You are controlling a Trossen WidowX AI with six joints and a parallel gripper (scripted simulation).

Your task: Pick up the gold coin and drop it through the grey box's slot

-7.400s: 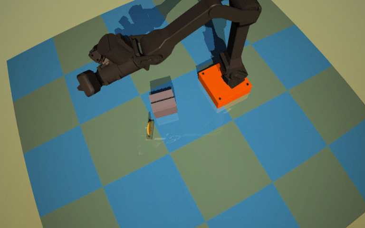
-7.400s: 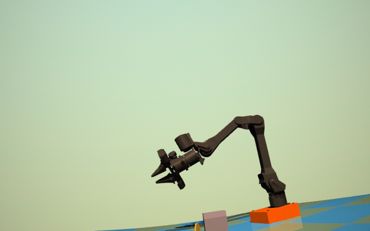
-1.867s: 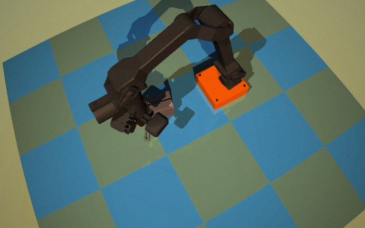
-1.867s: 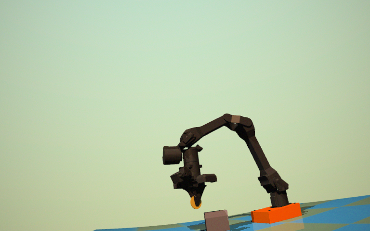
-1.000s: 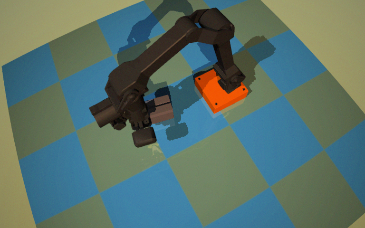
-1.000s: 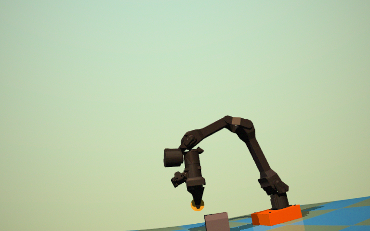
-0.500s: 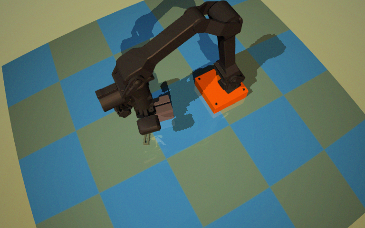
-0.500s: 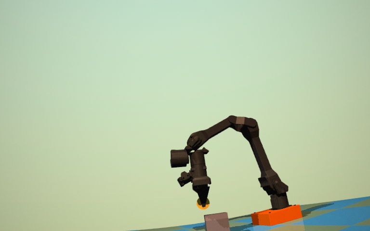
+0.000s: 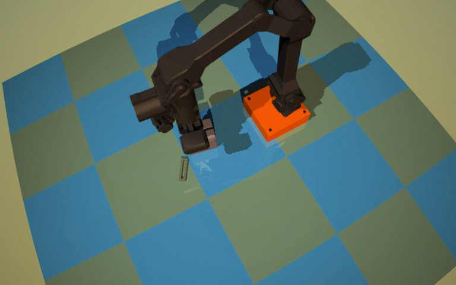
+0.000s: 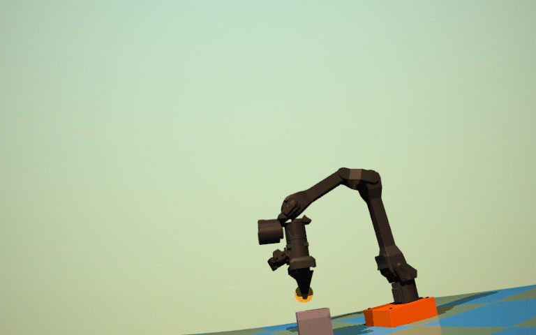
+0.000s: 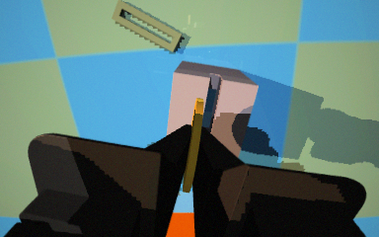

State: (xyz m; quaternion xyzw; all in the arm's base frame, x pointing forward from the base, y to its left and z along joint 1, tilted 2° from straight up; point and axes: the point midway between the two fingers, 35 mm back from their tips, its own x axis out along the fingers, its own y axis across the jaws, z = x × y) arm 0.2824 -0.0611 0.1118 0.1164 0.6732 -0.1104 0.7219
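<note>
The arm bends over from its orange base (image 10: 399,312); the pincer (image 10: 303,292) points straight down, gripping the gold coin (image 10: 303,294) above the grey box (image 10: 313,320)

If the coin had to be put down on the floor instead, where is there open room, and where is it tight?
Open floor lies in front of the holder and to the far side of the orange base. It is tight between holder and box, where the gripper hangs above the box, shut on the coin.
</note>
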